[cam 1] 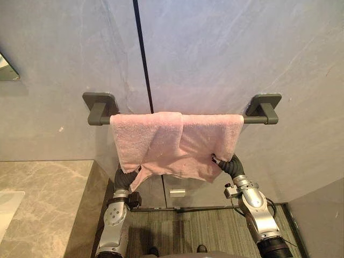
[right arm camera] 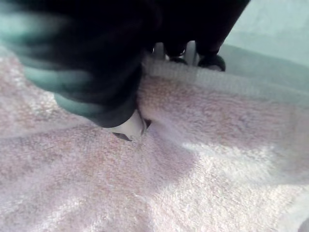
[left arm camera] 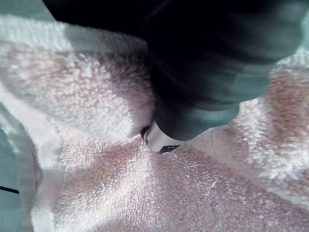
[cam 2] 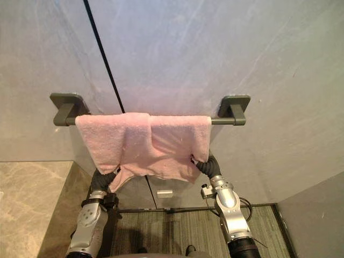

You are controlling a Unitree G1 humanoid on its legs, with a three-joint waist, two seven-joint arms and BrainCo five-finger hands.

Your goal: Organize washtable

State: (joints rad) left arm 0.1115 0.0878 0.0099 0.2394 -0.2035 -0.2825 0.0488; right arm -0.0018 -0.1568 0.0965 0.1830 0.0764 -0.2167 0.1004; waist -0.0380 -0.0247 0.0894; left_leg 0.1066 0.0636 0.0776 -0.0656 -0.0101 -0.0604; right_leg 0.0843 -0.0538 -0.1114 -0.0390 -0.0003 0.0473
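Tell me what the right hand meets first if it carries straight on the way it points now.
The pink towel: the right hand points up into its lower edge and touches it. Going on, it would likely push the cloth toward the grey wall behind; the depth there is unclear.

A grey stone wall (cam 1: 226, 54) with a dark vertical seam (cam 1: 142, 54) meets a beige marble counter (cam 1: 43, 199) and striped floor (cam 1: 204, 231).

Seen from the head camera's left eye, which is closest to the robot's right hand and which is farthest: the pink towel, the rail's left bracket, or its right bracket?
1. The pink towel: touching the right hand, draped over the rail.
2. The right bracket: on the wall above, on the hand's own side.
3. The left bracket: at the rail's far end.
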